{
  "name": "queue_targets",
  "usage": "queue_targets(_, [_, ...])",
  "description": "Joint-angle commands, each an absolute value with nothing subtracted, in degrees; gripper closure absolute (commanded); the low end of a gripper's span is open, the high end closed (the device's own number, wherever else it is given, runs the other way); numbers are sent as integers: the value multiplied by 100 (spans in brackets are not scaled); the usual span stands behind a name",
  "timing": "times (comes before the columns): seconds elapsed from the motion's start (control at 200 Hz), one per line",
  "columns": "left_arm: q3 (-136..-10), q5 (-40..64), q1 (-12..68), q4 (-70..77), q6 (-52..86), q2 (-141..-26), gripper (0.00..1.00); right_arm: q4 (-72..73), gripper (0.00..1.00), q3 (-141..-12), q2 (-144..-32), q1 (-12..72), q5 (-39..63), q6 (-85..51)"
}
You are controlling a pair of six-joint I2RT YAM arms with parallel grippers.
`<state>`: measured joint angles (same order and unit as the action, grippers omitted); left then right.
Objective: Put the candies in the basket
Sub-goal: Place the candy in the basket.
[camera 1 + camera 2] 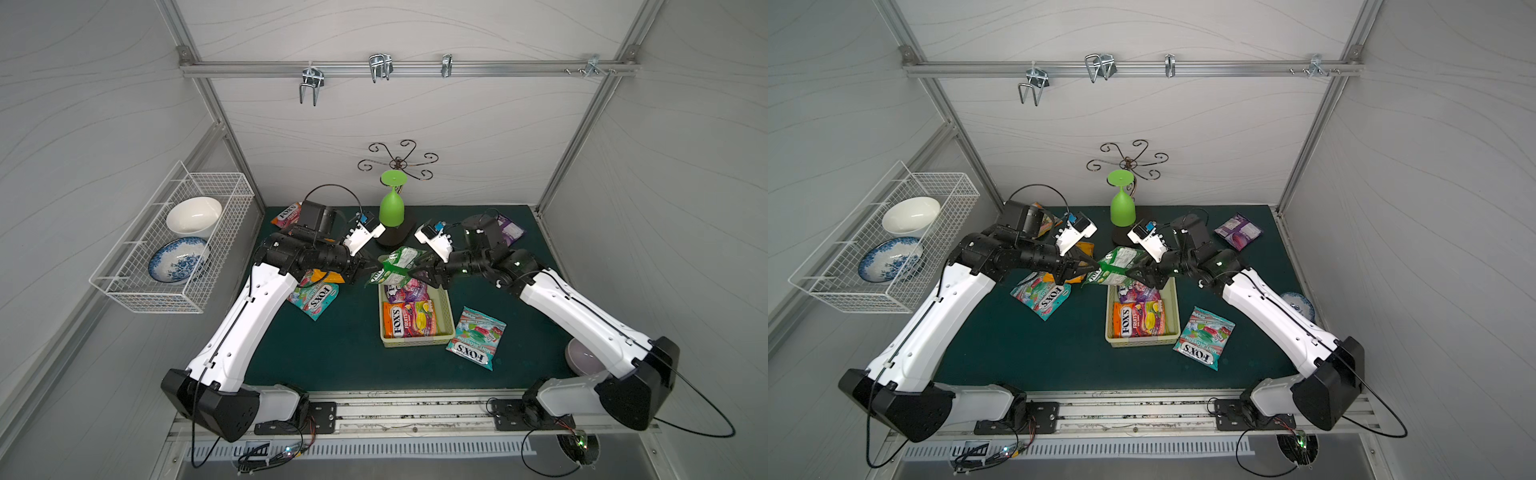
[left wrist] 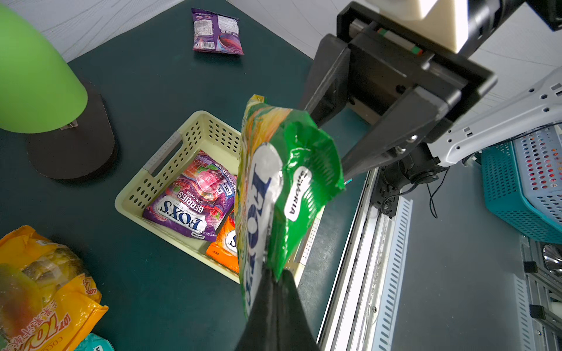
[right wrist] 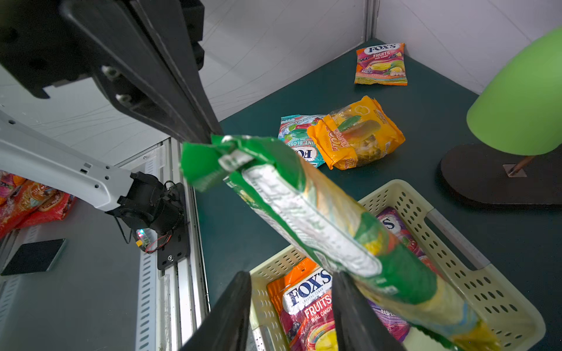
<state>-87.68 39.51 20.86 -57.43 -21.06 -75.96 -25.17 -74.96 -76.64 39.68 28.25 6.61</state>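
Observation:
A green candy bag (image 1: 397,264) (image 1: 1116,266) hangs over the far end of the pale yellow-green basket (image 1: 445,309) (image 2: 158,170). My left gripper (image 1: 370,266) (image 2: 278,275) is shut on one edge of it. My right gripper (image 1: 415,271) (image 3: 292,288) is at the bag's other end with its jaws apart. In the right wrist view the bag (image 3: 319,218) passes outside one finger and nothing lies between the fingers. An orange bag (image 1: 409,319) and a purple bag (image 1: 409,291) lie in the basket. Loose on the mat are two teal bags (image 1: 316,301) (image 1: 476,337), a yellow one (image 3: 355,133), an orange one (image 3: 380,63) and a purple one (image 1: 1237,230).
A green goblet (image 1: 392,208) hangs upside down on a black-based stand just behind the grippers. A white wire rack (image 1: 174,249) with two bowls is fixed to the left wall. A pale bowl (image 1: 579,357) sits under the right arm. A metal rail runs along the mat's front edge.

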Motion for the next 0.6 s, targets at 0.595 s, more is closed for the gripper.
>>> queue_targets(0.595, [-9109,4501,2329,-6064,-2733,-7558,100,-2142,37,-7339,-7868,3996,3372,1642])
